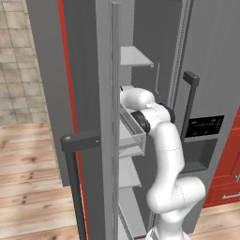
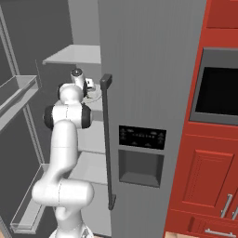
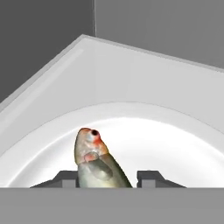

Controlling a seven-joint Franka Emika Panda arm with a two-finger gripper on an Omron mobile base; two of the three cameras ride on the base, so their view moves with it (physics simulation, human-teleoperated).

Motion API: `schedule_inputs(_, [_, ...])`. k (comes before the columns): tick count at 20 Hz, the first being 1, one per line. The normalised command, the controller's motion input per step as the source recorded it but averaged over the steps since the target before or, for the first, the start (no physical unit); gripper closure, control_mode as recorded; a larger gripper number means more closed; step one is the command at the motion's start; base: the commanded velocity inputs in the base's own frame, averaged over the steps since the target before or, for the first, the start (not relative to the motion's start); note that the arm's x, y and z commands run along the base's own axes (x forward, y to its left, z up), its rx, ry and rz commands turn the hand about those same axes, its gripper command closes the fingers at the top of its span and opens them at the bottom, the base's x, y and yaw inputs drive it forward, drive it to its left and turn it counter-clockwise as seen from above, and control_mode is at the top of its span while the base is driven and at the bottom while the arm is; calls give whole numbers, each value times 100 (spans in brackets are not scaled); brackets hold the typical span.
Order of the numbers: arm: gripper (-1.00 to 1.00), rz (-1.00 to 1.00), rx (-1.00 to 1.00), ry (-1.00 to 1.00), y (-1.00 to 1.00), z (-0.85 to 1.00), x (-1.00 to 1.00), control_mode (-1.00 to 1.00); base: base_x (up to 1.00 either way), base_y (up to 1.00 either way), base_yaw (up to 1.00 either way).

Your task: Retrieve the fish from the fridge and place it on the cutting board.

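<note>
Arm: the white arm (image 1: pixel 164 154) rises from the base, bends at a dark elbow joint, and reaches forward into the open fridge (image 2: pixel 148 69) at mid-shelf height.
Wrist: in the right base view the hand (image 2: pixel 80 82) sits just left of the closed door's black bar handle (image 2: pixel 107 139), pointing in over a shelf.
Gripper: the gripper (image 3: pixel 107 177) shows two dark fingertips (image 3: pixel 65 178) at the bottom of the hand view, one on each side of the fish.
Fingers: partly closed, bracketing the fish; whether they press on it I cannot tell.
Fish: the fish (image 3: pixel 95 159) lies between the tips, greenish-grey with an orange-red head and a dark eye, head pointing away from the hand.
Fish's place: on a white round plate (image 3: pixel 175 144) standing on a pale grey fridge shelf (image 3: pixel 131 70).
Edges: the plate's rim curves around the fish; behind it are the shelf's corner and the dark grey fridge walls.
Open door: the left door (image 1: pixel 79 93) with its red edge stripe stands swung out, its door bins (image 1: pixel 131 136) close beside the elbow.
Room: tight between door bins and the closed right door; the shelf surface around the plate is bare.
</note>
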Motion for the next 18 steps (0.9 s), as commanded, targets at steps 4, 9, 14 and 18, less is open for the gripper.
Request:
schedule_inputs(4, [100, 0, 0, 0, 0, 0, 0, -100, 0, 0, 0])
schedule_inputs(9, [100, -4, 17, -19, -27, 0, -18, -100, 0, 0, 0])
schedule_inputs(14, [100, -4, 16, -20, -21, 0, -14, -100, 0, 0, 0])
schedule_inputs(18, [100, 0, 0, 0, 0, 0, -3, -100, 0, 0, 0])
